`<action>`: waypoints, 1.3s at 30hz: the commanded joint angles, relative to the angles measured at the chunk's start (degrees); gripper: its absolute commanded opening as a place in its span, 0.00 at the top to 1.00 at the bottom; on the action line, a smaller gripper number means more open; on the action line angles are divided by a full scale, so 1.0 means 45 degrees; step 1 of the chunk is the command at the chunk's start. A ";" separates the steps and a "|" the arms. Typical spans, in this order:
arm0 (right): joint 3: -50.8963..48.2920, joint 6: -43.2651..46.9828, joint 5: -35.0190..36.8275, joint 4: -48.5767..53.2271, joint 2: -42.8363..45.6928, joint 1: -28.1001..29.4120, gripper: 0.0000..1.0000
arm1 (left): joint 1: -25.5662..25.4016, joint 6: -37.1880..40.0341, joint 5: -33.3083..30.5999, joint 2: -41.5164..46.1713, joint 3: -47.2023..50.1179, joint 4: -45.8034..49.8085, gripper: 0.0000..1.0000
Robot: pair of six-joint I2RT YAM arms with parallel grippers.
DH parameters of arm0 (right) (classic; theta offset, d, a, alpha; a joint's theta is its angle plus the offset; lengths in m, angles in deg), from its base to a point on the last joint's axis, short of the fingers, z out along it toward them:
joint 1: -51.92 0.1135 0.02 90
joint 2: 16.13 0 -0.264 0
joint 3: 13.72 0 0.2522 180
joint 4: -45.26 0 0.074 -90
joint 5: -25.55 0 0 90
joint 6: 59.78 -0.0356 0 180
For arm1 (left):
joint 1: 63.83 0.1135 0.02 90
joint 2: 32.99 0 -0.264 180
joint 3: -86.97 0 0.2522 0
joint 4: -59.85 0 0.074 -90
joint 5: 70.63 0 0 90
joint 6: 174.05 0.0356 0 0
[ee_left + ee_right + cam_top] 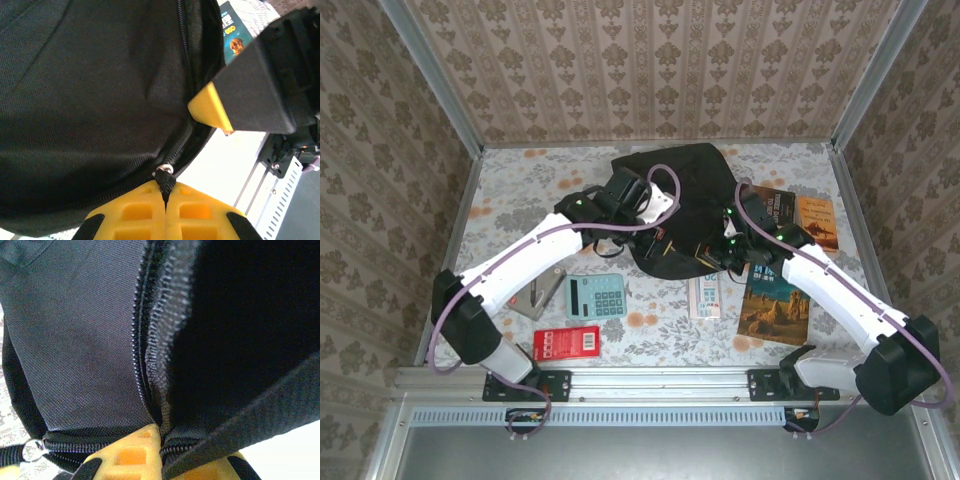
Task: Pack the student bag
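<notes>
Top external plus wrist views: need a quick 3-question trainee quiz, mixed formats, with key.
1. True or false: the calculator lies on the table, outside the student bag.
2. What is the left gripper pinching? A: a book. B: the bag's zipper pull. C: the calculator.
3. Short answer: what is the right gripper clamped on?

Key: 1 true. 2 B. 3 the student bag's fabric edge beside the zipper.
</notes>
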 commanded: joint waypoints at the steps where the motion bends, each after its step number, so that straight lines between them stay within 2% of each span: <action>1: 0.0074 0.0845 -0.0382 0.0517 -0.0118 0.0240 0.95 | 0.0356 -0.0113 -0.0019 -0.0346 -0.0807 0.0016 1.00; 3: 0.0133 0.1102 -0.0391 0.0697 -0.0215 0.0339 0.93 | 0.0484 -0.0242 0.0201 -0.0618 -0.1002 0.0027 1.00; 5: 0.0196 0.1379 -0.0400 0.0887 -0.0305 0.0385 0.85 | 0.0567 -0.0319 0.0510 -0.0797 -0.1112 0.0018 1.00; 7: 0.0256 0.1494 -0.0422 0.0944 -0.0272 0.0380 0.61 | 0.0580 -0.0403 0.0943 -0.0886 -0.1102 -0.0079 1.00; 9: 0.0275 0.1152 -0.0480 0.0768 -0.0125 0.0334 0.48 | 0.0543 -0.0515 0.1450 -0.0960 -0.1016 -0.0238 1.00; 12: 0.0150 0.0244 -0.0862 0.0106 0.0141 0.0167 0.44 | 0.0495 -0.0697 0.2148 -0.1060 -0.0800 -0.0510 1.00; 14: 0.0078 -0.0560 -0.0920 -0.0033 0.0284 -0.0064 0.37 | 0.0397 -0.0850 0.2649 -0.1189 -0.0671 -0.0624 1.00; 18: -0.1187 -0.3794 -0.1710 -0.1093 0.1014 -0.0701 0.35 | 0.0124 -0.1259 0.4026 -0.1428 -0.0415 -0.0905 1.00; 20: -0.1886 -0.4922 -0.1621 -0.1711 0.1675 -0.0860 0.33 | -0.0075 -0.1347 0.4746 -0.1681 -0.0410 -0.0903 1.00; 24: -0.2070 -0.5491 -0.0044 -0.0324 0.3054 -0.1051 0.29 | -0.0461 -0.1373 0.5371 -0.2047 -0.0456 -0.0782 1.00; 27: -0.2513 -0.5796 0.0418 -0.0265 0.3573 -0.1336 0.25 | -0.0569 -0.1460 0.5371 -0.2197 -0.0375 -0.0907 1.00; 30: -0.2967 -0.6083 0.0190 -0.0954 0.3389 -0.1470 0.35 | -0.0575 -0.1512 0.5194 -0.2186 -0.0291 -0.1084 1.00; 35: -0.3065 -0.6175 0.0038 -0.1191 0.2584 -0.1392 0.38 | -0.0592 -0.1489 0.4687 -0.1966 -0.0317 -0.1154 1.00; 37: -0.3169 -0.6258 -0.0046 -0.1696 0.2460 -0.1396 0.44 | -0.0591 -0.1502 0.4599 -0.1947 -0.0331 -0.1183 1.00; 39: -0.3114 -0.6322 0.0007 -0.1831 0.2382 -0.1310 0.55 | -0.0594 -0.1532 0.4511 -0.1982 -0.0370 -0.1193 1.00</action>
